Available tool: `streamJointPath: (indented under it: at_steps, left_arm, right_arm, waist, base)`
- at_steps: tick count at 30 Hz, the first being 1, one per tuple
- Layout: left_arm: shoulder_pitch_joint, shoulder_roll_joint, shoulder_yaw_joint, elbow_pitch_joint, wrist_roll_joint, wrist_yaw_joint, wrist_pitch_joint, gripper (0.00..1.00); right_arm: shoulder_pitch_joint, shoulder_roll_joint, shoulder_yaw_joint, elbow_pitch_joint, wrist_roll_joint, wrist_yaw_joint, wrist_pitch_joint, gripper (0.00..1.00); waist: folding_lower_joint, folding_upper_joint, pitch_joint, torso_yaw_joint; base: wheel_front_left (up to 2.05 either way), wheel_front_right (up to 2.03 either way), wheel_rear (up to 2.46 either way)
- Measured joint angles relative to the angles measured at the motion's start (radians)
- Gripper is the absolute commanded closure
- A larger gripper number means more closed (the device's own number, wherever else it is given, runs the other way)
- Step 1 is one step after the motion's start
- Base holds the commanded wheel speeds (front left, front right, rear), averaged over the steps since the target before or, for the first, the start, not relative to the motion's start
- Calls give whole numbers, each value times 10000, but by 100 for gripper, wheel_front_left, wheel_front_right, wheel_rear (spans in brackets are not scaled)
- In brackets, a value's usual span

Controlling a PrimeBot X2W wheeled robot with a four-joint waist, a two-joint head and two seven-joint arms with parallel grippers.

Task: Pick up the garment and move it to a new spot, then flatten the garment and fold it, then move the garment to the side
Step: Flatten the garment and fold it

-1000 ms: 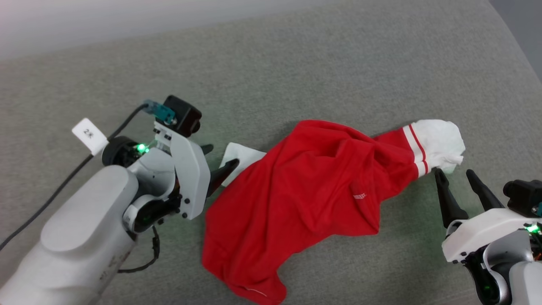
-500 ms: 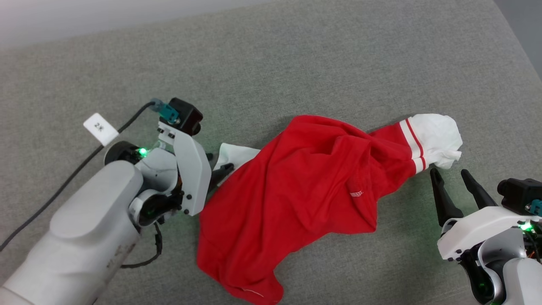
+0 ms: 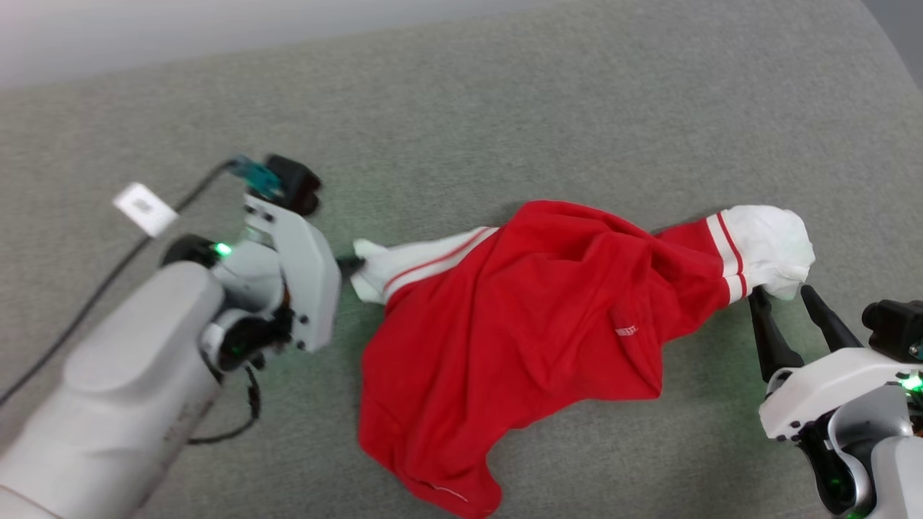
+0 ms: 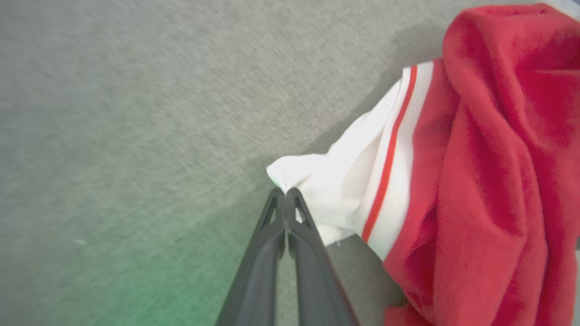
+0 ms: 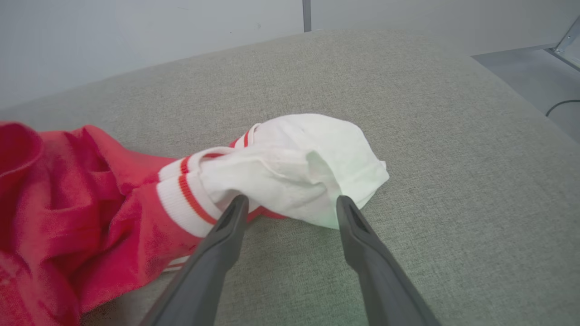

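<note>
The garment (image 3: 519,317) is a crumpled red jersey lying on the grey cushion, with a white sleeve at each end. My left gripper (image 3: 352,267) is shut on the tip of the left white sleeve (image 4: 326,181), and the sleeve is stretched out so that its red stripe shows. My right gripper (image 3: 781,297) stands open at the bunched right white sleeve (image 5: 299,158). Its fingertips (image 5: 239,203) touch the near edge of that sleeve, one on each side, without pinching the cloth. The jersey's red body (image 5: 68,203) lies left of them.
The grey upholstered surface (image 3: 548,122) stretches wide behind the garment. A dark cable with a white tag (image 3: 144,209) trails by my left wrist. In the right wrist view the surface's edge drops to a floor with a cable (image 5: 562,106) at far right.
My left gripper has closed on the left sleeve's tip and drawn it out leftward, baring its striped band. The right gripper stays open by the right sleeve. The head view shifted slightly.
</note>
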Motion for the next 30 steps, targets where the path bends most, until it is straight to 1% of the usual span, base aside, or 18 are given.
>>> streamJointPath:
  at_steps: [3, 10, 14, 19, 26, 30]
  left_arm:
    - [-137, 226, 186, -42, 94, 44, -295, 100]
    - [-221, 796, 635, -334, 104, 305, -796, 100]
    - [-125, 1164, 813, -631, 130, 660, -924, 100]
    - [396, 1799, 941, -1041, 115, 1198, -832, 100]
    - [1544, 2790, 1055, -1871, -213, 2002, -332, 100]
    - [2290, 3035, 1070, -2299, -573, 2357, -165, 100]
  right_arm:
    - [111, -67, -63, -21, -21, 0, 75, 0]
    - [380, -211, -119, -155, -100, 0, 339, 0]
    - [539, -280, -142, -267, -109, 0, 506, 0]
    - [779, -301, -165, -382, -146, 0, 736, 0]
    - [1060, -290, -291, -621, -198, 0, 966, 0]
    - [1203, -263, -316, -665, -196, 0, 1070, 0]
  waist:
    - [0, 0, -131, 187]
    - [0, 0, -574, 698]
    - [0, 0, -881, 1008]
    - [0, 0, -1307, 1357]
    - [0, 0, -1775, 1777]
    - [0, 0, -1905, 1977]
  base:
    - [0, 0, 0]
    - [0, 0, 0]
    - [0, 0, 0]
    - [0, 0, 0]
    - [0, 0, 0]
    - [0, 0, 0]
